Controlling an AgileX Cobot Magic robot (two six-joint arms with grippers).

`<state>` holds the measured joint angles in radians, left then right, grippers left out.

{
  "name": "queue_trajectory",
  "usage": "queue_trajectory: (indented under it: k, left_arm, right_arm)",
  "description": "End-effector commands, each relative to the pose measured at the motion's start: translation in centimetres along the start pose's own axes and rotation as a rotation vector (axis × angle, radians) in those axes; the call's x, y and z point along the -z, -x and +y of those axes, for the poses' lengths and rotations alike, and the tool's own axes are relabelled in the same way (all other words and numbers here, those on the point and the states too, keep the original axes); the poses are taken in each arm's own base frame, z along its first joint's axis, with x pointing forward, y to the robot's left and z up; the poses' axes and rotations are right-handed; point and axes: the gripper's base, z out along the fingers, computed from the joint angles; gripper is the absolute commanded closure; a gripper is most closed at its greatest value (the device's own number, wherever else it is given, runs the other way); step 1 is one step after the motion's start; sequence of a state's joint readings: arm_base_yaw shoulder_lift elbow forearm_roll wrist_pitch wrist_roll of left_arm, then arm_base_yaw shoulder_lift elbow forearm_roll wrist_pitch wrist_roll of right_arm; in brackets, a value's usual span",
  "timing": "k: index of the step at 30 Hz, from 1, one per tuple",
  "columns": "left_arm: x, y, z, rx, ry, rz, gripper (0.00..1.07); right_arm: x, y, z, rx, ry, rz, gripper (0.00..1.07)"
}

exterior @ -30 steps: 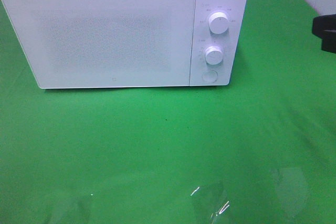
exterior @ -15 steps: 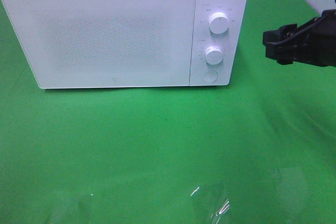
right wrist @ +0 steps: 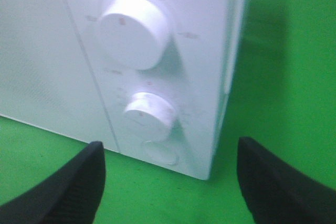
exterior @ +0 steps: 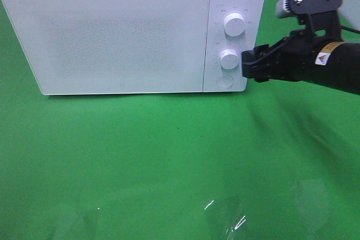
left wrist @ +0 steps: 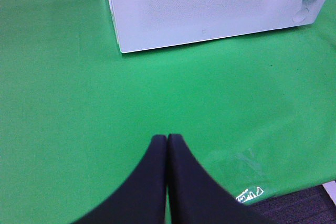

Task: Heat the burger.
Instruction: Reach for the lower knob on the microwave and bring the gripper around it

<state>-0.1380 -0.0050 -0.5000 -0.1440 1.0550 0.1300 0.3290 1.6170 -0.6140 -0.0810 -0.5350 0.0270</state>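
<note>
The burger is out of view in every frame. A white microwave stands at the back of the green cloth with its door closed. Its right panel carries an upper knob, a lower knob and a round button. My right gripper hovers just right of that panel at the lower knob's height, open and holding nothing. In the right wrist view the lower knob and button sit between the spread fingers. My left gripper is shut and empty, high over the cloth in front of the microwave.
Green cloth covers the whole table. A crumpled patch of clear film glints near the front edge. A dark mat shows past the cloth's edge in the left wrist view.
My right arm has come in from the right edge and moved left, up to the microwave's control panel. The microwave and left gripper have not moved.
</note>
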Motion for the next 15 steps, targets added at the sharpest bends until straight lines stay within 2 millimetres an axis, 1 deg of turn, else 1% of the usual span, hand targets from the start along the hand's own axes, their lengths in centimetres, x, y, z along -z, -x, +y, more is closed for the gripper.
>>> queue_trajectory:
  k: [1,2,3,6,7,8,10,11,12,15]
  left_arm:
    - [0.2,-0.1,0.0,-0.005,0.010,-0.034,1.06]
    - [0.2,-0.1,0.0,-0.005,0.010,-0.034,1.06]
    - [0.2,-0.1,0.0,-0.005,0.010,-0.034,1.06]
    - [0.2,-0.1,0.0,-0.005,0.010,-0.034,1.06]
    - [0.2,-0.1,0.0,-0.005,0.010,-0.034,1.06]
    - [0.2,-0.1,0.0,-0.005,0.010,-0.034,1.06]
    - [0.2,-0.1,0.0,-0.005,0.010,-0.034,1.06]
    - [0.2,-0.1,0.0,-0.005,0.010,-0.034,1.06]
    - [0.2,-0.1,0.0,-0.005,0.010,-0.034,1.06]
    - [0.2,-0.1,0.0,-0.005,0.010,-0.034,1.06]
  right_arm:
    - [-1.7,0.2,2.4,0.013,0.062,-0.008,0.40]
    - [-1.7,0.2,2.4,0.013,0.062,-0.008,0.40]
    - [-2.3,0.0,3.3,-0.015,0.064,0.003,0.40]
    - [-2.9,-0.2,3.7,-0.029,0.051,0.011,0.40]
    - [-3.4,-0.4,3.9,-0.041,0.020,0.016,0.40]
    - [-3.4,-0.4,3.9,-0.041,0.020,0.016,0.40]
    - [-4.6,-0.8,3.5,-0.012,-0.063,0.016,0.40]
    - [-4.6,-0.8,3.5,-0.012,-0.063,0.016,0.40]
    - [-5.2,-0.9,3.4,0.007,-0.082,0.015,0.40]
    - [-5.7,-0.8,3.4,0.012,-0.092,0.016,0.40]
